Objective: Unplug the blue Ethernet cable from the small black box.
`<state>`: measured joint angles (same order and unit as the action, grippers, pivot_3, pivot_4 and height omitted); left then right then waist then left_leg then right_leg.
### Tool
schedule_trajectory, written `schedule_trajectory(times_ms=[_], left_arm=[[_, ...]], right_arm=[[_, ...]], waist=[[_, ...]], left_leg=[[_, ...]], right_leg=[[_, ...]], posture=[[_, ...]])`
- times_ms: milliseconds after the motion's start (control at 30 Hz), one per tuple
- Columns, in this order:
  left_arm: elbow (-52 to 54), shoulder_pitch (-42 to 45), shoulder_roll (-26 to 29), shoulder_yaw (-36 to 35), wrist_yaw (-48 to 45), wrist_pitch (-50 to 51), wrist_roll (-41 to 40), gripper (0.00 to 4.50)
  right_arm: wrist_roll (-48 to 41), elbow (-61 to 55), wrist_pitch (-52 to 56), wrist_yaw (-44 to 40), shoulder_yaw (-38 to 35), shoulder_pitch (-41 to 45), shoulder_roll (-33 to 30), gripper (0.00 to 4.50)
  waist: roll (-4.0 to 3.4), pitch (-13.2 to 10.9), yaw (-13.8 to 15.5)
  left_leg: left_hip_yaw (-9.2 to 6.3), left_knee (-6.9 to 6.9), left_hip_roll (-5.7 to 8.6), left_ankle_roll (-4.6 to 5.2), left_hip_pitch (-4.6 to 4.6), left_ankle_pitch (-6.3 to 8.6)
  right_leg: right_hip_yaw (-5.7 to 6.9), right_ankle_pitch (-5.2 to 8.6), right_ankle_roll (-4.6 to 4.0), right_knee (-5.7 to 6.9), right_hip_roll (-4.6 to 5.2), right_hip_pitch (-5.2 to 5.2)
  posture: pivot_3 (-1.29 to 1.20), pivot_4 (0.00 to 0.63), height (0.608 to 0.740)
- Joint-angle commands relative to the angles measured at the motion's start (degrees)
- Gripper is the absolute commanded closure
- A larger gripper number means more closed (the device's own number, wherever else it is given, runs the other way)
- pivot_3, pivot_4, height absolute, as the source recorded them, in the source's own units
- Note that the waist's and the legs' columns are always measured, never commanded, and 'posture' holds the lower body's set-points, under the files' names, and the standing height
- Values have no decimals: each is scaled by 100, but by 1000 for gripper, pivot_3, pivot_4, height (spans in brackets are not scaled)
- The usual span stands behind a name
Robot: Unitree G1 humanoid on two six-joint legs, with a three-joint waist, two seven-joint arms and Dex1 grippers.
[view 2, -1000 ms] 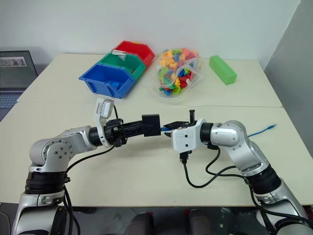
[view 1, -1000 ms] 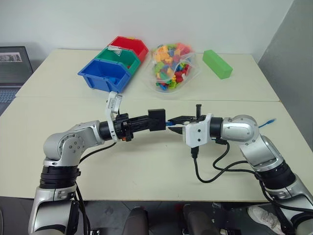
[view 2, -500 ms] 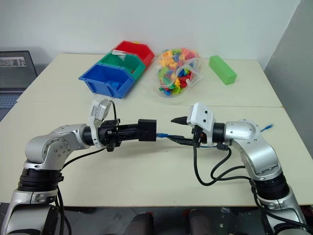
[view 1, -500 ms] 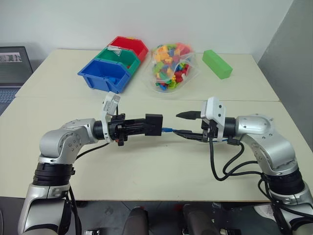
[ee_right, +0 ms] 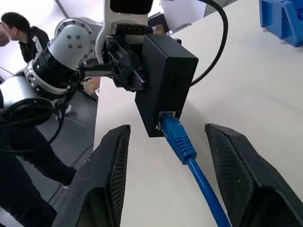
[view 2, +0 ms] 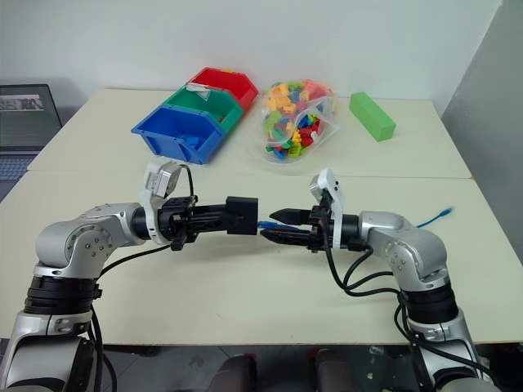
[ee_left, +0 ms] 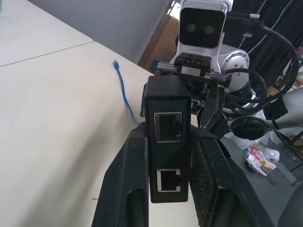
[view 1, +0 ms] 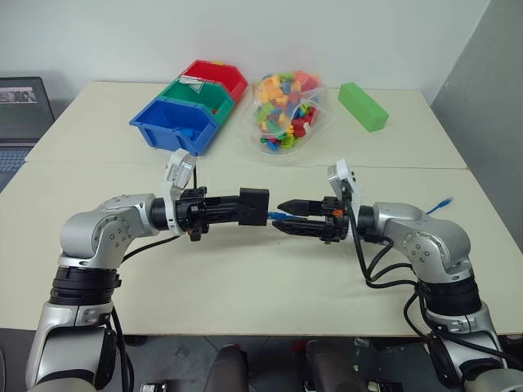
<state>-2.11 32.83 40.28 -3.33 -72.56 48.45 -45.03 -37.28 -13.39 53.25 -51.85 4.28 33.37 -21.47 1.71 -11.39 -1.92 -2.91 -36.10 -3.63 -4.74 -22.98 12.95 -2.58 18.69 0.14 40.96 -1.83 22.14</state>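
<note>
Most of the blue Ethernet cable (ee_right: pixel 189 161) is hidden behind my right arm in the head views; its far plug lies on the tabletop (view 1: pixel 245 278) at the right edge. My left gripper (ee_left: pixel 168 156) is clamped tight on the small black box (view 1: pixel 253 206), held level above the tabletop. My right gripper (ee_right: pixel 177 161) stands spread, one finger on each side of the cable, touching neither cable nor box. The plug sits seated in the box's port. Both arms point inward, tips nearly meeting.
</note>
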Motion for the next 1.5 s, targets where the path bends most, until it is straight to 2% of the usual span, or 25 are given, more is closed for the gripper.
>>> schedule_trajectory(times_ms=[33,667,700,1033,1500], left_arm=[[200,27,73,-212,6,-1,-117,3722],[296,-15,68,-171,-24,3,-116,3722],[304,-22,65,-172,-22,4,-117,3722],[327,-44,35,-172,0,-17,-108,3722],[281,-58,58,-223,-28,-20,-103,3722]], right_arm=[[-171,32,-1,44,-55,185,49,1848],[-212,124,-27,47,125,289,120,1848],[-208,123,-30,29,146,293,104,2219],[-250,131,-4,-57,199,329,49,4396],[-216,77,-22,-214,346,244,-204,4411]], waist=[[0,0,-1],[0,0,-4],[0,0,-3],[0,0,-4],[0,-1,-4]], left_leg=[[0,0,0,0,0,0],[1,3,-1,0,-4,0],[1,3,-1,0,-4,0],[1,3,0,0,-5,0],[2,4,0,0,-6,0]], right_leg=[[0,0,0,0,0,1],[-1,1,2,0,-1,7],[-1,1,2,0,-1,7],[-1,2,3,-2,-1,8],[-1,3,4,-4,-1,9]], posture=[[0,150,740],[0,150,740],[0,150,740],[0,150,740],[0,150,740]])
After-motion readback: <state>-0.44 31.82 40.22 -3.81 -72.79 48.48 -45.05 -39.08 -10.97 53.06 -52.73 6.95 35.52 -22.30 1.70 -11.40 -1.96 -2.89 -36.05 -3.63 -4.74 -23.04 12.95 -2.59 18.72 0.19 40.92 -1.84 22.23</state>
